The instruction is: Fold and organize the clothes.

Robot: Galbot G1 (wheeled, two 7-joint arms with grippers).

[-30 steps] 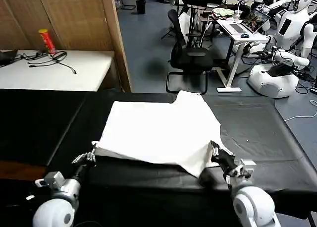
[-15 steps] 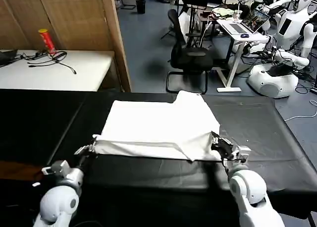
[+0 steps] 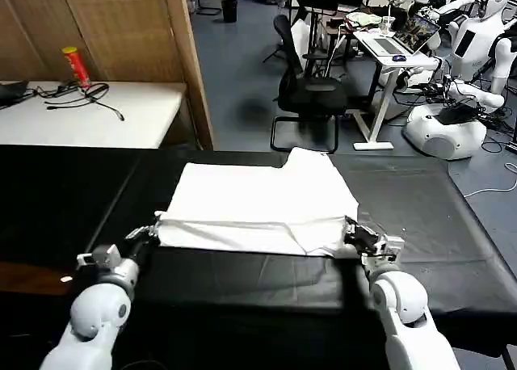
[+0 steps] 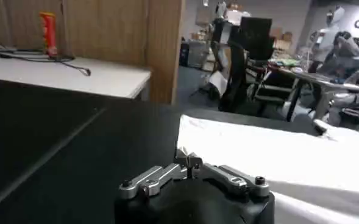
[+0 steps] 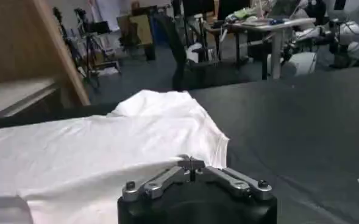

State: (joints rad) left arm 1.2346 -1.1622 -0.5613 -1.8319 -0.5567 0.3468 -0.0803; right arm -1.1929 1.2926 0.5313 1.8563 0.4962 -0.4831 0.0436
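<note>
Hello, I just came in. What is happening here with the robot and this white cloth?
The robot is folding a white T-shirt on a black table. The left gripper pinches the near edge of the shirt at one corner, and the right gripper pinches it at the other. Both hold that edge just above the table, with a fold forming along the near side. The far part of the shirt lies flat.

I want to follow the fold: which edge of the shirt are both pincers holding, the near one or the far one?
The near edge of the white T-shirt: the left pincer pinches its left corner and the right pincer its right corner. The far edge lies free on the black table.
</note>
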